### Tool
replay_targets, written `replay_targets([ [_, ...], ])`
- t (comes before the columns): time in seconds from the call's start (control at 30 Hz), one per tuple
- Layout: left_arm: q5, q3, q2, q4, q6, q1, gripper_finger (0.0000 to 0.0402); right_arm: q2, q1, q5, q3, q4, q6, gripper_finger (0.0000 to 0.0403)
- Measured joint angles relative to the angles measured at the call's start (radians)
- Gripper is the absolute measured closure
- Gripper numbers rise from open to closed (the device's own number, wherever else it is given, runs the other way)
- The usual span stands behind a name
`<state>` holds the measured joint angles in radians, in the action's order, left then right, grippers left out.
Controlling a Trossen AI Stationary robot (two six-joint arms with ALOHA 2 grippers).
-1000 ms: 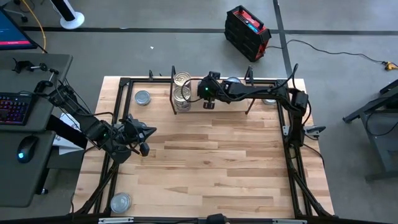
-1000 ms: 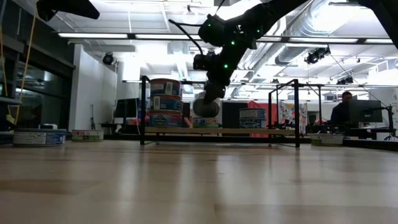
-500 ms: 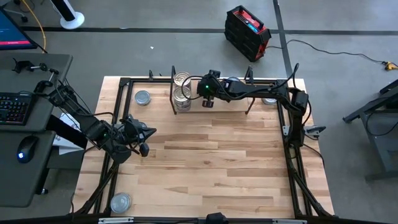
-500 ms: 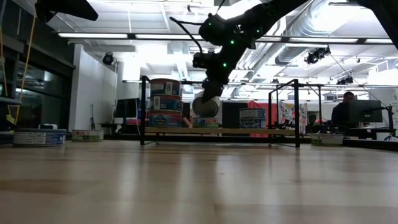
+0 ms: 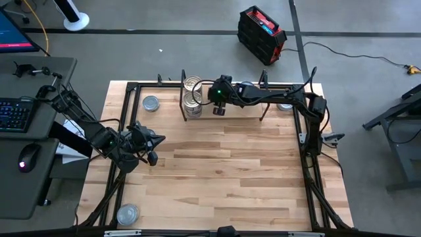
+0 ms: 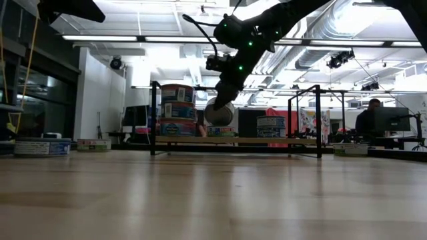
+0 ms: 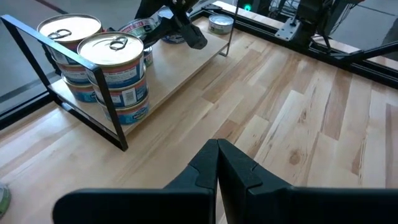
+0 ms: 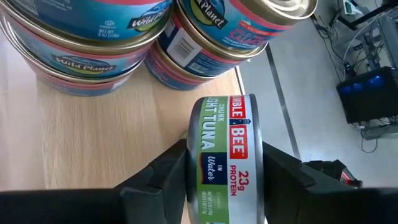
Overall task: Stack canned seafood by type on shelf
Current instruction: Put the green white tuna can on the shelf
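Observation:
My right gripper hangs over the shelf, a light board with black wire uprights at the table's far edge, and is shut on a tuna tin with a green, red and blue label. Two stacks of gold-lidded tins stand on the shelf's left end, just left of the held tin. Another tin rests flat on the shelf farther right. My left gripper is shut on nothing and hovers by the table's left edge. My right gripper pinches the tuna tin between its two fingers, one on each flat end, so the labelled side wall faces the wrist camera. The fingers slant down from the right. The tin stands on edge, lifted clear above the shelf board.
Loose tins lie flat on the table: one left of the shelf, one at the near left corner, one by the far right corner. A black frame borders the table. The wide middle of the tabletop is bare wood.
My right gripper, still shut on the tin, has drifted slightly toward the stacks at the shelf's left end, carrying the tin with it.

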<state>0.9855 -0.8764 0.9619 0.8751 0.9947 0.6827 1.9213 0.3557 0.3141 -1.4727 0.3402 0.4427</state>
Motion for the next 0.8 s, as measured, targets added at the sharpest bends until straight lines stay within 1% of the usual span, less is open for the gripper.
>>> replay_targets([
  [0.1,0.000,0.000,0.000,0.001,0.000,0.000,0.0401,0.000,0.000,-0.001,0.000,0.006,0.000,0.0248],
  [0.2,0.000,0.000,0.000,0.005,0.001,0.000,0.0402,-0.001,0.000,-0.009,0.000,0.017,-0.001,0.0236],
  [0.47,0.000,0.000,0.000,0.006,0.005,0.000,0.0401,-0.001,0.000,-0.029,0.000,0.018,-0.009,0.0167],
  [0.57,0.000,0.000,0.000,0.007,0.006,0.000,0.0401,0.000,0.000,-0.028,0.000,0.017,-0.008,0.0150],
  [0.67,0.000,0.000,0.000,0.009,0.006,0.000,0.0402,0.000,0.000,-0.025,0.000,0.012,-0.005,0.0144],
  [0.8,0.000,0.000,0.000,0.012,0.006,0.000,0.0401,0.000,0.000,0.016,0.000,-0.003,-0.005,0.0144],
])
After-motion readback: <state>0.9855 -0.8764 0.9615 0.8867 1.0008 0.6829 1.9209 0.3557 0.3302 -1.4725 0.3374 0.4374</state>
